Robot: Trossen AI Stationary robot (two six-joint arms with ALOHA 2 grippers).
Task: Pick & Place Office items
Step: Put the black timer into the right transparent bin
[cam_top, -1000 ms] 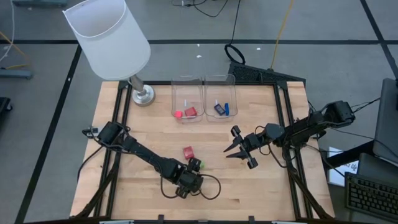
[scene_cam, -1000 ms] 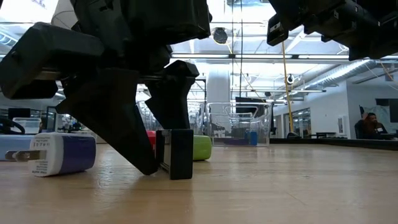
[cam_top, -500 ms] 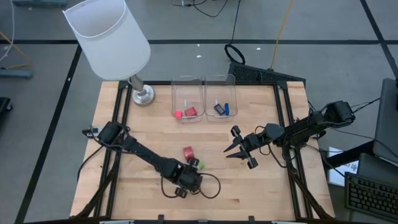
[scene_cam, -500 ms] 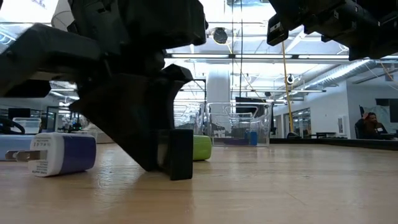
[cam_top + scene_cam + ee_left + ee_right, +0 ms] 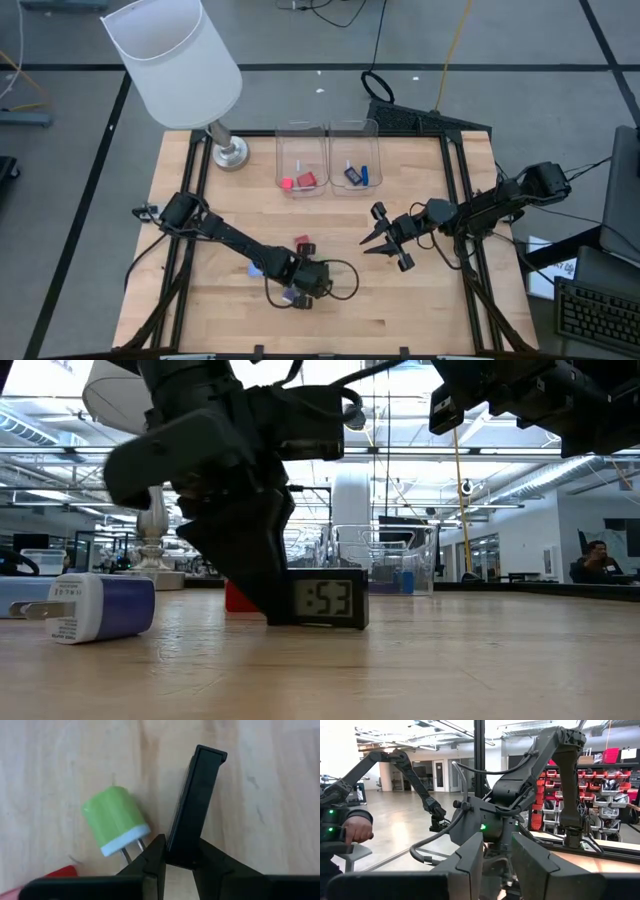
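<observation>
My left gripper (image 5: pixel 303 280) is shut on a small black digital clock (image 5: pixel 330 600) near the table's near middle. A green plug piece (image 5: pixel 115 820) lies on the wood right beside the clock, and a red piece (image 5: pixel 302 245) lies just beyond them. A white and blue charger (image 5: pixel 95 607) lies on its side closer to the near edge. My right gripper (image 5: pixel 367 244) hangs raised over the right half of the table, its fingers close together with nothing between them. My left gripper pinches the clock between its two fingers, one on the front face and one on the back, at one end of the case (image 5: pixel 181 855). The fingers slant down from above. The clock stands upright, its display toward the near edge, its lower edge (image 5: pixel 330 626) at the tabletop.
Two clear bins (image 5: pixel 300 150) (image 5: pixel 352 150) stand at the far middle, one with red pieces, one with blue. A white-shaded lamp (image 5: pixel 175 60) stands at the far left. Bare wood (image 5: pixel 440 300) spreads at the near right. A person's hand (image 5: pixel 355 830) shows in the room beyond.
My left gripper has shut on the black clock and rolled about its own line. The clock, edge-on to the near edge before, has turned about and now shows its display that way. Gripper and clock have also shifted slightly away from the near edge.
</observation>
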